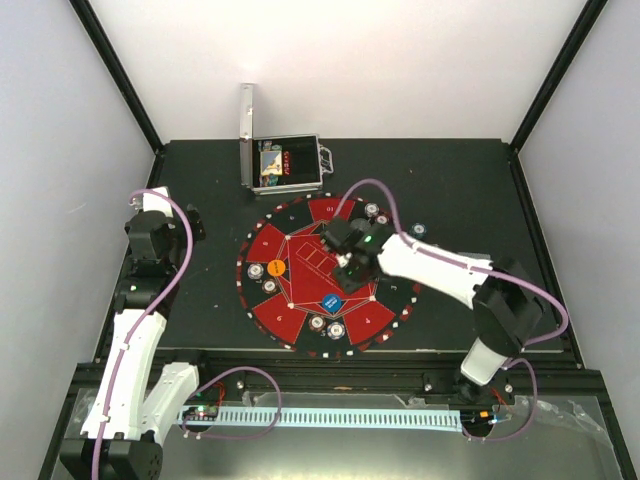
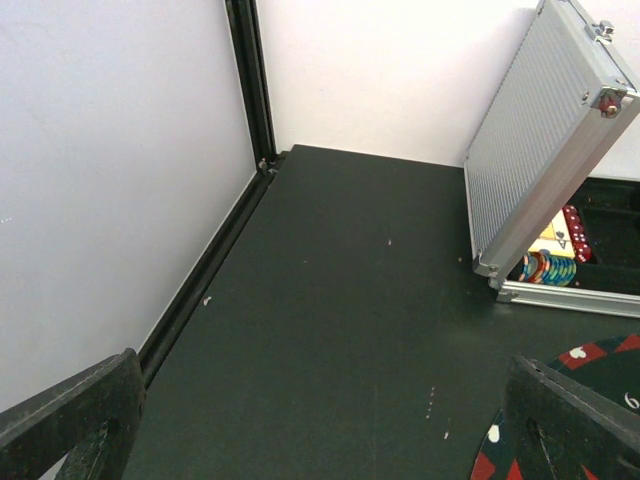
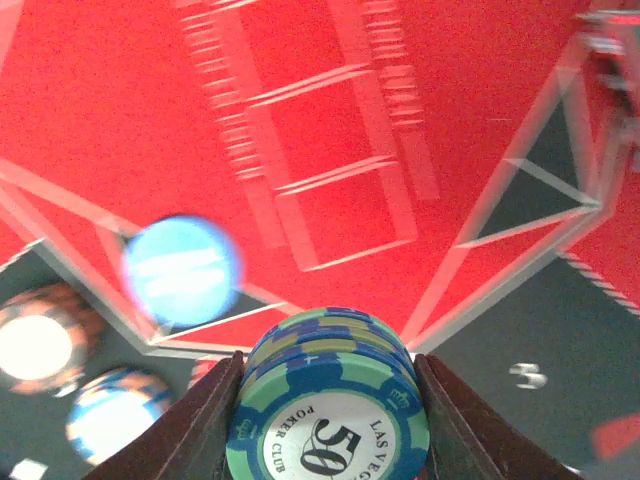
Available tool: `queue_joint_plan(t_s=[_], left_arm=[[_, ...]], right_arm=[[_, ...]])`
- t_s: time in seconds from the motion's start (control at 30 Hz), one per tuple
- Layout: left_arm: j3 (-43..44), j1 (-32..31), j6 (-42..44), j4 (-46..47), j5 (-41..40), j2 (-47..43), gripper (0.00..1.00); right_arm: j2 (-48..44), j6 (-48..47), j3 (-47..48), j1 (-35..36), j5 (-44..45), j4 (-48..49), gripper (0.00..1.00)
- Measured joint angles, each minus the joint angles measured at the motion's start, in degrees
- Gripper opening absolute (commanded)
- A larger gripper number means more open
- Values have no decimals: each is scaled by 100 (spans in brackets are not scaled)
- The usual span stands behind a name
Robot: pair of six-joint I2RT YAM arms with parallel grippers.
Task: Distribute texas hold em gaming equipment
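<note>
My right gripper (image 1: 352, 263) hovers over the middle of the round red-and-black mat (image 1: 300, 290). In the right wrist view it (image 3: 328, 400) is shut on a small stack of teal and blue poker chips (image 3: 328, 395) marked 50. A blue disc (image 3: 183, 268) lies on the mat just beyond it, also seen from above (image 1: 333, 302). An orange disc (image 1: 277, 267) lies at the mat's left. Chip piles (image 1: 323, 324) sit around the mat's rim. My left gripper (image 2: 320, 440) is open and empty over bare table at the far left (image 1: 190, 225).
The silver metal case (image 1: 285, 163) stands open at the back of the table, its lid (image 2: 545, 140) upright, with more chips (image 2: 545, 267) and cards inside. Black frame posts and white walls close in the table on three sides.
</note>
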Motion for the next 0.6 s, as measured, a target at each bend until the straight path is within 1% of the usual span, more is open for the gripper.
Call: queue_joint_plan(t_s=[0.17, 0.27, 0.37, 0.6], left_arm=[[0, -11, -2, 0, 15, -2, 99], [0, -33, -2, 0, 28, -9, 99], [0, -33, -2, 0, 37, -31, 99], [0, -37, -2, 0, 37, -81, 99]], right_arm=[[61, 389, 0, 1515, -52, 155, 39], [299, 511, 68, 2186, -146, 269, 39], [640, 551, 164, 2529, -173, 382, 39], [1095, 546, 205, 2846, -146, 514, 39]])
